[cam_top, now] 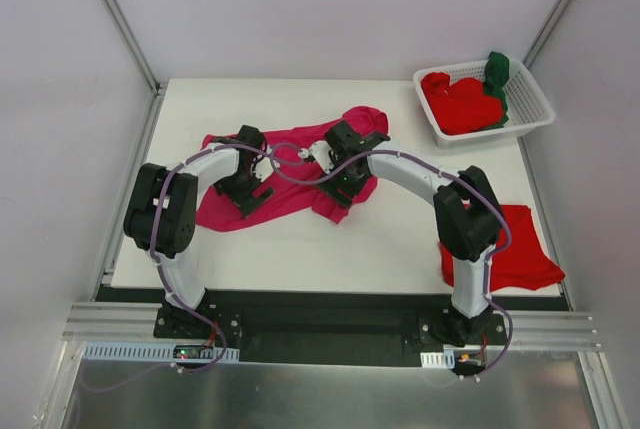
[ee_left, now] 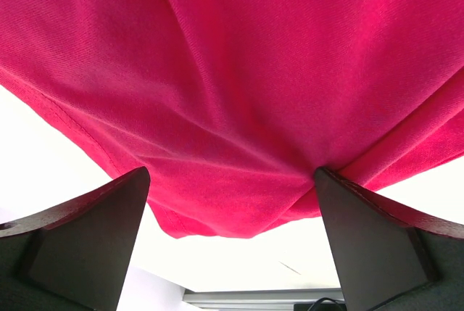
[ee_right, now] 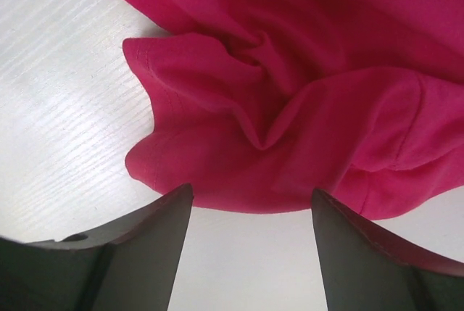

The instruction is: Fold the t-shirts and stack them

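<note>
I am seeing a red shirt [cam_top: 525, 249] lying on the desk [cam_top: 330, 249], nearer to me and right of the pink shirt [ee_left: 254, 72]. My left claw [ee_left: 232, 180] is hanging wide open over the pink shirt's left part. My right claw [ee_right: 250, 195] is standing released at its crumpled right edge, gripping nothing. Beyond the pink shirt, to its right, a basket [cam_top: 535, 114] is holding red shirts [cam_top: 460, 104] and a green shirt [cam_top: 497, 74].
</note>
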You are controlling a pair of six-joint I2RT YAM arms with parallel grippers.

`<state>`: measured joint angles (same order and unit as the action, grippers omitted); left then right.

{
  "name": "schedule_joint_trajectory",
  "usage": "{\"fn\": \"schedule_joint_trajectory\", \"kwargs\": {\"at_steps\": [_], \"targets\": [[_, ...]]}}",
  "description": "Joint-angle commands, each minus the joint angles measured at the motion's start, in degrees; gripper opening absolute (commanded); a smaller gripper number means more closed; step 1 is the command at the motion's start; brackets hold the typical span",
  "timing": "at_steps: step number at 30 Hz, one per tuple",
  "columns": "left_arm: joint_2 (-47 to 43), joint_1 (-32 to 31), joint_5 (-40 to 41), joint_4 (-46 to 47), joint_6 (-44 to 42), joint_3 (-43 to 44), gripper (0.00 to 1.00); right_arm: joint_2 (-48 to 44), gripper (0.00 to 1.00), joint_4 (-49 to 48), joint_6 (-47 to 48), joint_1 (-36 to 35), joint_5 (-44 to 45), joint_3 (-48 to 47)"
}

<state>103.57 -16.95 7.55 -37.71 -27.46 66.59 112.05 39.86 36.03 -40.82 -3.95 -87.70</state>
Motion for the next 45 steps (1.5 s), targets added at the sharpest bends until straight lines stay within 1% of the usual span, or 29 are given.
{"fn": "schedule_joint_trajectory", "kwargs": {"at_steps": [1,3,8,9,10,11,12,13,17,20,23,25,30,34,37,40,42,43,44,45], "targets": [[-0.56,-0.54,-0.61,-0.61,0.22,-1.64,0.99,0.27,0.67,0.75,0.53,-0.67,1.92,0.95],[-0.47,-0.54,-0.70,-0.61,0.30,-1.72,0.99,0.54,0.63,1.10,0.62,-0.93,1.05,1.48],[-0.91,-0.54,-0.78,-0.69,0.22,-2.07,0.99,2.21,0.63,2.33,1.59,-1.63,1.83,1.30],[-0.91,-0.54,-0.70,-0.61,0.22,-2.16,0.99,2.38,0.46,2.85,2.11,-1.72,1.57,0.96],[-1.09,-0.54,-0.70,-0.61,0.13,-2.16,0.99,2.47,0.32,3.03,2.37,-1.63,1.49,0.78],[-1.09,-0.54,-0.70,-0.61,0.04,-2.34,0.99,2.47,0.21,3.12,2.55,-1.63,1.48,0.60],[-1.18,-0.54,-0.70,-0.61,-0.05,-2.34,0.99,2.38,0.04,2.86,2.55,-1.72,2.18,0.60],[-1.18,-0.54,-0.70,-0.61,-0.05,-2.34,0.99,2.30,0.02,2.68,2.73,-1.63,2.45,0.69],[-0.91,-0.54,-0.70,-0.61,-0.22,-1.81,0.99,1.51,0.01,1.98,3.43,-1.55,6.22,0.87],[-0.74,-0.54,-0.78,-0.43,-0.84,-1.20,0.99,-1.30,0.01,2.24,3.96,-0.93,7.90,0.95],[-0.21,-0.54,-0.61,-0.25,-1.45,-0.50,0.99,-5.08,0.01,5.57,5.62,-0.49,7.29,1.74],[0.23,-0.45,-0.70,0.01,-1.54,0.12,0.99,-7.80,0.01,9.70,6.76,-0.23,6.41,2.88],[0.76,0.34,-1.57,0.45,-0.05,1.00,0.99,-13.78,0.01,17.96,9.84,1.27,4.39,10.42],[1.63,1.22,-1.75,0.89,0.83,1.79,0.99,-19.05,0.01,21.40,12.92,1.71,2.01,13.96],[2.34,1.30,-1.66,1.33,1.27,2.49,0.99,-19.41,0.01,23.94,14.06,1.79,0.78,14.14],[2.78,1.31,-1.93,1.42,1.71,3.28,0.99,-17.48,0.01,27.81,14.68,1.88,0.43,12.91],[3.04,1.31,-1.93,1.42,1.71,3.72,0.99,-16.69,0.19,28.96,14.86,2.50,-0.89,12.21],[3.13,1.31,-1.75,1.42,1.71,4.07,0.99,-16.43,0.34,29.14,15.38,2.58,-0.98,11.68],[3.13,1.22,-1.66,1.42,1.54,4.25,0.99,-16.16,0.67,28.70,15.56,2.59,-0.19,11.41],[3.13,1.22,-1.58,1.42,1.19,4.34,0.99,-16.07,0.78,28.00,15.56,2.67,0.86,11.32]]}}
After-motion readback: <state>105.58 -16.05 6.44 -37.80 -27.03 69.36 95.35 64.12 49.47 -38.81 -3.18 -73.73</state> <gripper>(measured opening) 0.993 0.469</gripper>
